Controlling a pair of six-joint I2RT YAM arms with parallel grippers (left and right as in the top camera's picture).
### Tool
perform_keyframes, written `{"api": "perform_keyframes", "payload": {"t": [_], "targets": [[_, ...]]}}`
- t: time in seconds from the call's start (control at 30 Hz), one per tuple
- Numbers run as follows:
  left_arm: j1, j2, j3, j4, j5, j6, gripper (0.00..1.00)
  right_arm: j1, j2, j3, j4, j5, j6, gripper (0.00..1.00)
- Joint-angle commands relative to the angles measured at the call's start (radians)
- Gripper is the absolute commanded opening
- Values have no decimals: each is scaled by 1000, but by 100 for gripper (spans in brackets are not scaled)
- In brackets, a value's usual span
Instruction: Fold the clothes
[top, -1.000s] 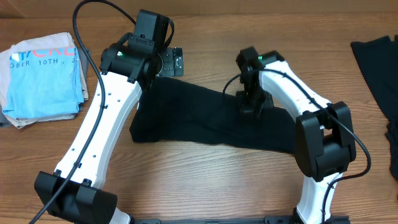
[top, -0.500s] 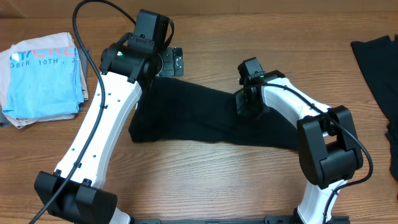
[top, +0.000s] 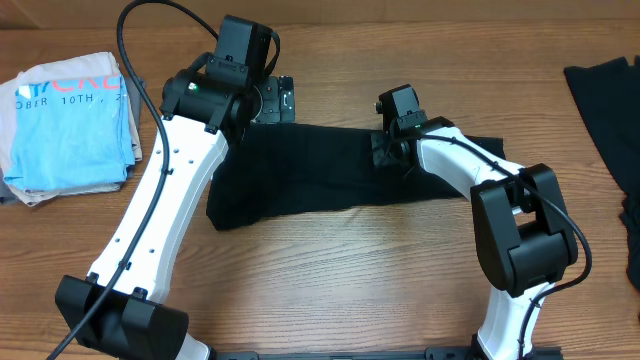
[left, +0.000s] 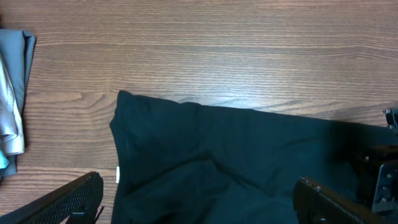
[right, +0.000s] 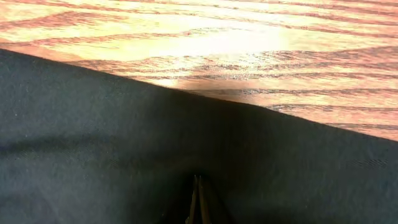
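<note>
Currently, one light-blue T-shirt (top: 70, 120) (legible: "10TH") lies at 9 o'clock. Black garments, two: black T-shirt (top: 300, 180) at bench (top: 350, 280) centre, pinched by right gripper (right: 197, 182); second black garment (top: 610, 110) at 3 o'clock. Left gripper (top: 278, 100) spread wide.

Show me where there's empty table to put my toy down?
Bare table lies in front of the black shirt, between the left arm and right arm. More lies behind the shirt, toward the dark pile. The middle is crowded; the blue shirt fills the far left.
</note>
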Motion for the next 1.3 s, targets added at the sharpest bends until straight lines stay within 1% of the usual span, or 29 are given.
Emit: {"api": "perform_keyframes", "payload": {"t": [0.0,0.13,0.23,0.3,0.37,0.47,0.6,0.67,0.77,0.83,1.03,1.27], "targets": [[4,7,-3,2,-16,1,100,-18,21,60,-42,21,-11,4],[4,7,-3,2,-16,1,100,-38,-34,194,-254,57,-8,5],[4,7,-3,2,-16,1,100,-82,-81,299,-473,164,60,7],[4,7,-3,2,-16,1,100,-128,-106,336,-586,208,108,8],[4,7,-3,2,-16,1,100,-190,-125,347,-664,204,133,8],[4,7,-3,2,-16,1,100,-307,-128,346,-739,126,132,8],[4,7,-3,2,-16,1,100,-456,-105,333,-734,-59,102,8],[4,7,-3,2,-16,1,100,-500,-93,333,-726,-86,91,8],[4,7,-3,2,-16,1,100,-544,-75,333,-686,-203,-6,8],[4,7,-3,2,-16,1,100,-553,-66,333,-660,-264,-37,8],[4,7,-3,2,-16,1,100,-545,-15,326,-644,-253,-47,9],[4,7,-3,2,-16,1,100,-537,30,258,-611,-242,-57,8]]}}
